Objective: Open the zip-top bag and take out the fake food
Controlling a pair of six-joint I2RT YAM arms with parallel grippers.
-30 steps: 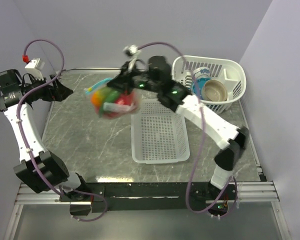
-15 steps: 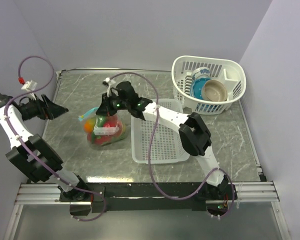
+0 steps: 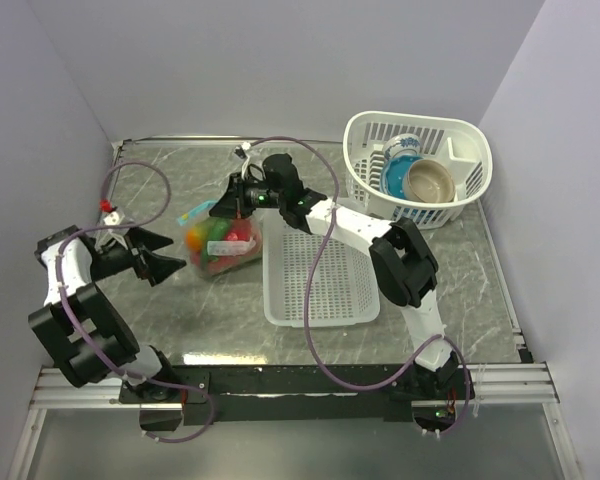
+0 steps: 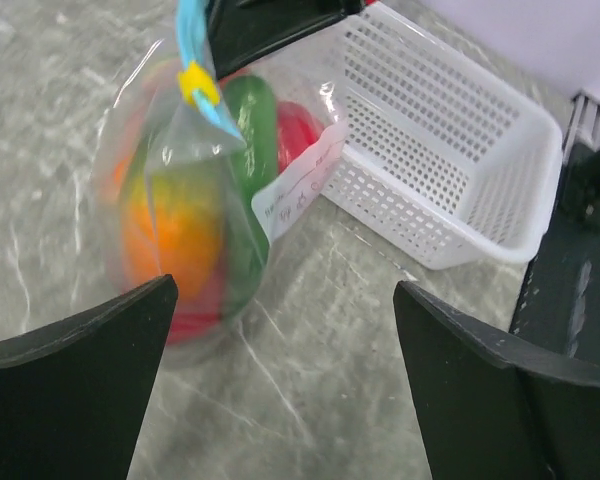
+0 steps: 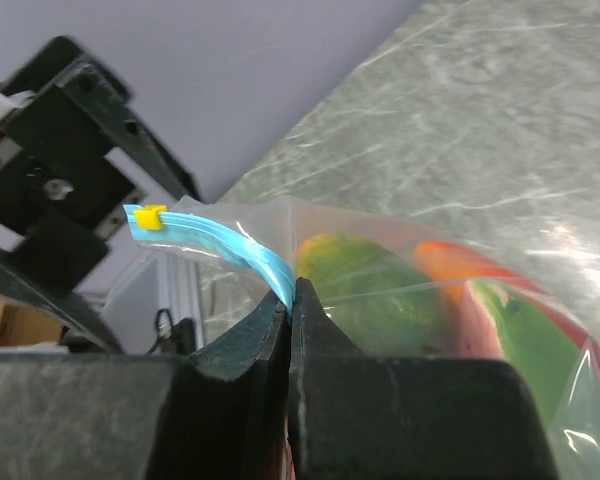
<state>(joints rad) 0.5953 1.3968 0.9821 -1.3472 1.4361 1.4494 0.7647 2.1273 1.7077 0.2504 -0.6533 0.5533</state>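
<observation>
Right wrist view: bag [image 5: 400, 290] pinched at zip strip [image 5: 230, 240] by right gripper [image 5: 292, 300], jaws clamped, likely to anchor top edge upright. Bag stood just left of basket [image 3: 320, 270], food [image 3: 220, 243] inside, zip apparently unopened. Left gripper [image 3: 165, 255] gaped wide, empty, bag between it and basket. It faced yellow slider [image 4: 197, 83], probably lined up to grab it.

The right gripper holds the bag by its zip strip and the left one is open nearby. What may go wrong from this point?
1. The right gripper pinches only the thin zip strip; the full bag may slip out or tear.
2. The open left gripper faces the bulging side, so it may squeeze the toy food instead of catching the yellow slider.
</observation>
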